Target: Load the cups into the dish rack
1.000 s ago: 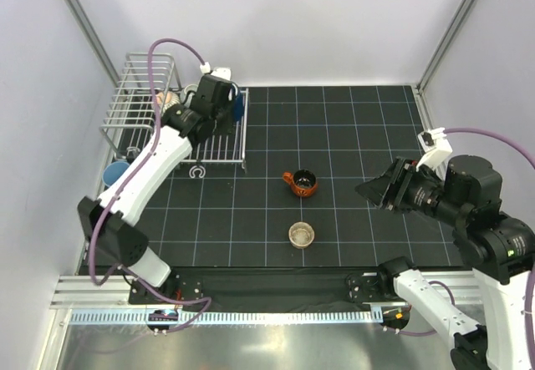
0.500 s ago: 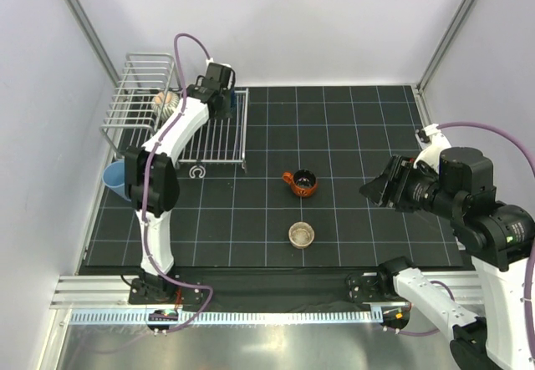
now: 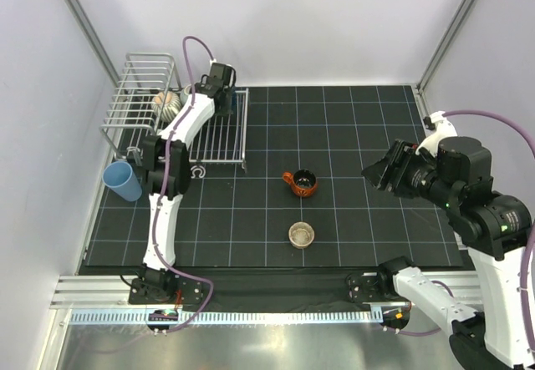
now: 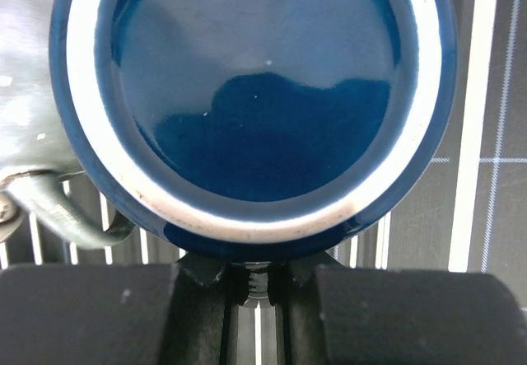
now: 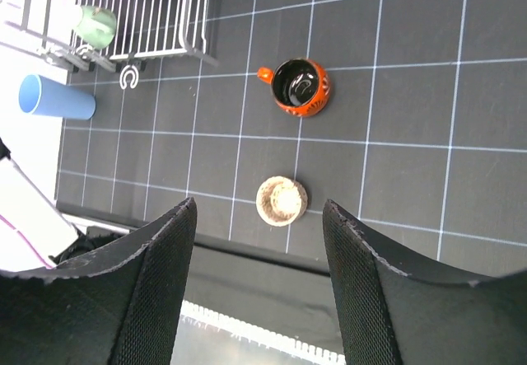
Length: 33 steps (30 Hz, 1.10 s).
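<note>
One dark blue cup (image 4: 251,93), clear only in left wrist view

Dish rack (image 3: 219,140), at ten o'clock on the mat: bright, silvery metal wire. Mat (image 3: 359,128): black and matt, ruled with thin white lines. Dark blue cup (image 4: 247,93): smooth, high-gloss glaze that mirrors the light, with a paler, duller ring on the base. Orange-brown mug (image 3: 301,183), near centre: shiny glaze, dark and glossy inside. Cream cup (image 3: 301,235), at six o'clock from the mug: matt, ribbed, rough-looking. Light blue tumbler (image 3: 123,180), at nine o'clock: smooth, even, satin. Pale green cup (image 5: 97,24): soft sheen. Right gripper (image 5: 259,204): fingers (image 5: 152,291) faced in black, finely pebbled matt material.
</note>
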Tool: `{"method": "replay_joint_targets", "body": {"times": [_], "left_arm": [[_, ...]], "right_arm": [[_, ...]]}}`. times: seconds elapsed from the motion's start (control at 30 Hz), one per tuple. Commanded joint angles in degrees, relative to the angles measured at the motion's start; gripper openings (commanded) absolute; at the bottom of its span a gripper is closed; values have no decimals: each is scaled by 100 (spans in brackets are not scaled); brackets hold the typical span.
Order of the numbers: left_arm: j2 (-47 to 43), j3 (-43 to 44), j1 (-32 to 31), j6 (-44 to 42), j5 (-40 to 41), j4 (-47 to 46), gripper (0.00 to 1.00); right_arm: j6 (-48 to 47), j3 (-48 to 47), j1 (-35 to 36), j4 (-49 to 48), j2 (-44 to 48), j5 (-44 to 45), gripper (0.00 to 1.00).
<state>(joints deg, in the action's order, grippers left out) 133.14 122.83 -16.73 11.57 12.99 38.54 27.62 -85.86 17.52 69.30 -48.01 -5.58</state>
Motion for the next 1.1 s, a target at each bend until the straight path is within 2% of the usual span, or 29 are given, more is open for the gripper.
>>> {"method": "replay_joint_targets", "body": {"times": [0.0, 0.43, 0.53, 0.57, 0.63, 0.67, 0.77, 0.83, 1.07], "left_arm": [[27, 409, 30, -15, 98, -550, 0], [449, 646, 30, 91, 291, -655, 0], [493, 655, 30, 135, 318, -647, 9], [502, 655, 30, 152, 318, -638, 20], [485, 646, 30, 161, 274, -612, 27], [450, 620, 30, 161, 274, -603, 34], [397, 576, 30, 179, 326, -585, 46], [292, 541, 21, 205, 300, -568, 50], [-393, 435, -23, 424, 213, -331, 55]], "right_arm": [[42, -159, 32, -346, -121, 251, 64], [-204, -203, 24, -364, -411, 295, 65], [-239, -220, 24, -338, -446, 286, 65], [-265, -246, 32, -321, -464, 286, 65], [-292, -273, 32, -303, -472, 286, 65], [-292, -282, 32, -285, -473, 286, 65], [-327, -308, 32, -250, -464, 286, 65], [-362, -378, 24, -233, -455, 312, 65], [-441, -527, 32, -84, -411, 392, 65]]}}
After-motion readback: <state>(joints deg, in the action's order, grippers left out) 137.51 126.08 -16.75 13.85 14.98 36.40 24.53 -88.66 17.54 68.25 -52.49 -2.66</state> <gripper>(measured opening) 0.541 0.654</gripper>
